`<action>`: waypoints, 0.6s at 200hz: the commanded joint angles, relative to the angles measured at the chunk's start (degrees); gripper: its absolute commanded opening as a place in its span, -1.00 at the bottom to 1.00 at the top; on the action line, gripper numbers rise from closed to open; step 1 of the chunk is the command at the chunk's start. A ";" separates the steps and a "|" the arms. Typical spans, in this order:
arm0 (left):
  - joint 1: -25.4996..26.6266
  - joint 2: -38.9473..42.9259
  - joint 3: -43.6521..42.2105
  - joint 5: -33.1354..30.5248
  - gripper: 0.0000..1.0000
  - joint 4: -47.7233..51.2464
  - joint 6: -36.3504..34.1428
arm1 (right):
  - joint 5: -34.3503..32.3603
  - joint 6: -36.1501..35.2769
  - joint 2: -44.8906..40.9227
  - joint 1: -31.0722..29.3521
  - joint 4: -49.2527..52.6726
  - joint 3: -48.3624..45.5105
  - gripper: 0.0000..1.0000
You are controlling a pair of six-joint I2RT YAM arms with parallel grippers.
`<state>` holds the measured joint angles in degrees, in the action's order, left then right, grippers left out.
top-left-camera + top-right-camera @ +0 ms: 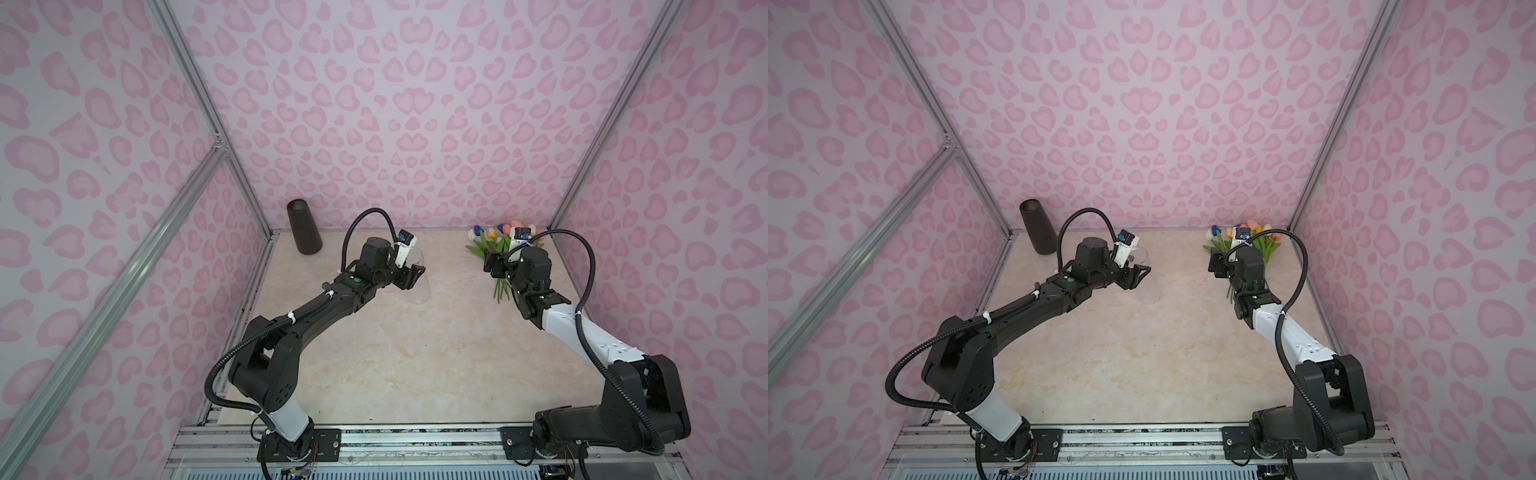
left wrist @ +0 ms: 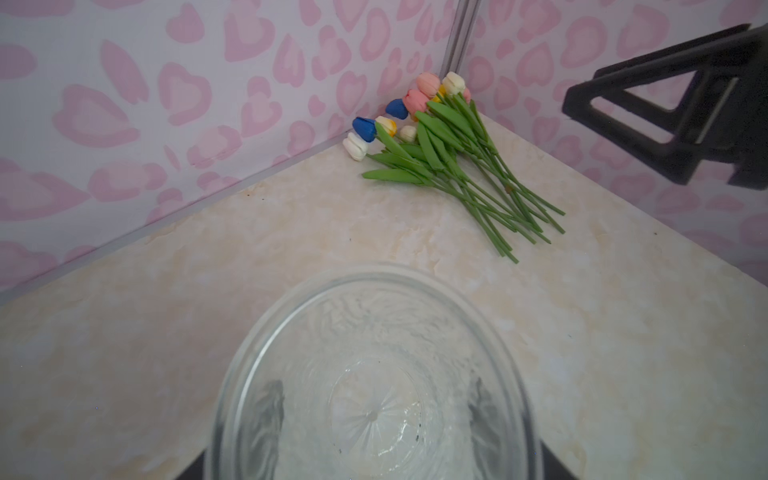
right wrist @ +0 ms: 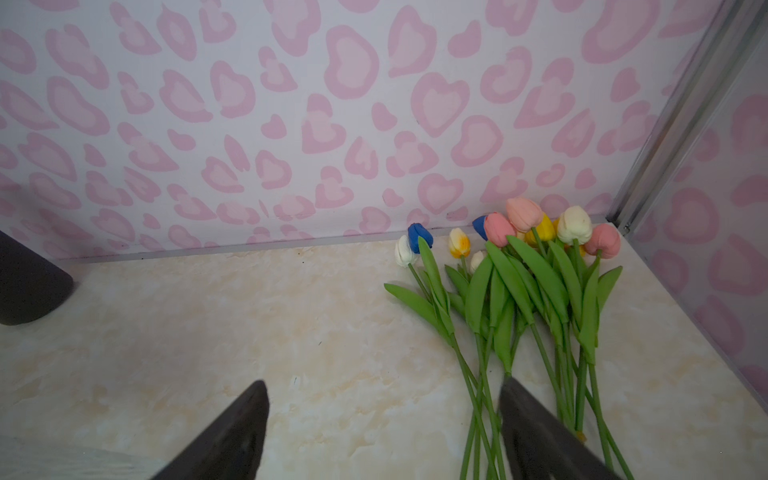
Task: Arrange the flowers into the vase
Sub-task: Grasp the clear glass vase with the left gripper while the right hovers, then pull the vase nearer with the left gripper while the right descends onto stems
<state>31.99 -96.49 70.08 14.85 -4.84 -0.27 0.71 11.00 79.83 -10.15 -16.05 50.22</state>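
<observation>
Right wrist view first: the flowers (image 3: 519, 299) lie in a loose bunch on the desk (image 3: 208, 332) in the far right corner, heads toward the wall. My right pincer (image 3: 382, 386) hangs wide open and empty, one finger over the stems, the other over bare desk. I'd slide sideways to centre the jaws on one or two outer stems below the leaves, go low, close gently, and lift clear before swinging across. My left pincer (image 1: 411, 277) is clamped around the glass vase (image 2: 374, 276) at mid-desk, a finger showing dark through each side; I'd hold it upright. Hard to read: the stem ends run out of frame, the arm covers much of the bunch in both top views, overlapping heads defy counting, the vase barely shows from above, and I can't tell whether that finger touches the stems.
</observation>
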 commanded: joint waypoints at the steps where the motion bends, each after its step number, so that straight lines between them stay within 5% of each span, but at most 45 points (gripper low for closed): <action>1: 1.16 -1.59 -0.17 4.11 -0.82 -9.62 -0.69 | 1.58 1.15 0.59 -0.47 0.40 0.37 0.70; 120: 6.73 -8.19 1.92 0.96 -0.63 -11.42 -0.84 | 1.56 -0.03 0.36 -1.01 -1.83 -1.95 0.69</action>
<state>38.63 -104.12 71.07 16.49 -11.00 -1.06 1.56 9.47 79.75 -11.09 -14.59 48.86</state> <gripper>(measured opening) 0.681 0.848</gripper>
